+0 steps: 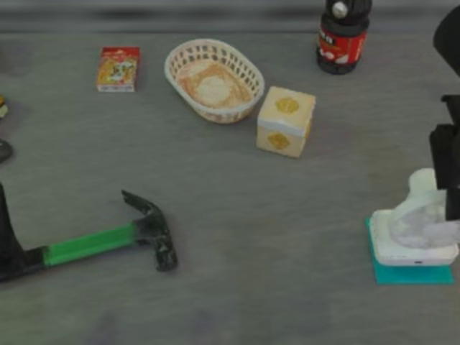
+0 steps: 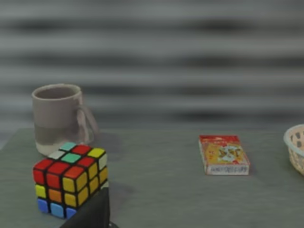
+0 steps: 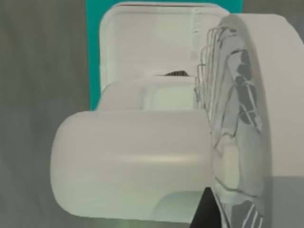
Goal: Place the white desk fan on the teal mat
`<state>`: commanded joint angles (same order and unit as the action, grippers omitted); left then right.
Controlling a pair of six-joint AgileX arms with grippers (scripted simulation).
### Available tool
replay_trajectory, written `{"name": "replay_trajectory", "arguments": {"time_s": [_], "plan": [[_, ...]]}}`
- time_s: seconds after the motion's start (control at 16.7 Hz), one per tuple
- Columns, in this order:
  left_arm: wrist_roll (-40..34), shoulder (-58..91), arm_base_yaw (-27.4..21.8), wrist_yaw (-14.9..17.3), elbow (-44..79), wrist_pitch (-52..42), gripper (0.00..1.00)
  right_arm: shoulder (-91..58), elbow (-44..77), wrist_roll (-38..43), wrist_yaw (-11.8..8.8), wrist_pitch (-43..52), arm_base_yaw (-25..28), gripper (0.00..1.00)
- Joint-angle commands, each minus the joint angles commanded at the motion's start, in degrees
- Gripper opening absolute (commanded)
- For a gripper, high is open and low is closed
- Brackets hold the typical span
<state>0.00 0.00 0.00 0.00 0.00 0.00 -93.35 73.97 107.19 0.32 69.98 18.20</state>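
The white desk fan (image 1: 417, 230) stands upright on the teal mat (image 1: 413, 274) near the table's right edge, its rounded base covering most of the mat. A teal strip shows along the mat's front and left sides. My right gripper (image 1: 447, 194) hangs right over the fan's head, close against it. In the right wrist view the fan's motor housing (image 3: 142, 152) and grilled head fill the picture, with the mat (image 3: 92, 57) under the base. My left arm (image 1: 6, 230) is parked at the table's left edge.
A green-handled hammer (image 1: 115, 241) lies at the front left. At the back stand a red card box (image 1: 118, 68), a wicker basket (image 1: 213, 79), a cream cube box (image 1: 285, 121) and a dark bottle (image 1: 343, 36). A colour cube (image 2: 70, 180) and a mug (image 2: 59, 118) sit far left.
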Motion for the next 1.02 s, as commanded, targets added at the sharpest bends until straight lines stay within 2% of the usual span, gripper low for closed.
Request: {"name": "replay_trajectory", "arguments": {"time_s": [0.72,1.02], "plan": [[0.00,0.00,0.00,0.00,0.00,0.00,1.00,0.00,0.00,0.00,0.00,0.00,0.00,0.98],[0.00,0.00,0.00,0.00,0.00,0.00,1.00,0.00,0.00,0.00,0.00,0.00,0.00,1.00]]}}
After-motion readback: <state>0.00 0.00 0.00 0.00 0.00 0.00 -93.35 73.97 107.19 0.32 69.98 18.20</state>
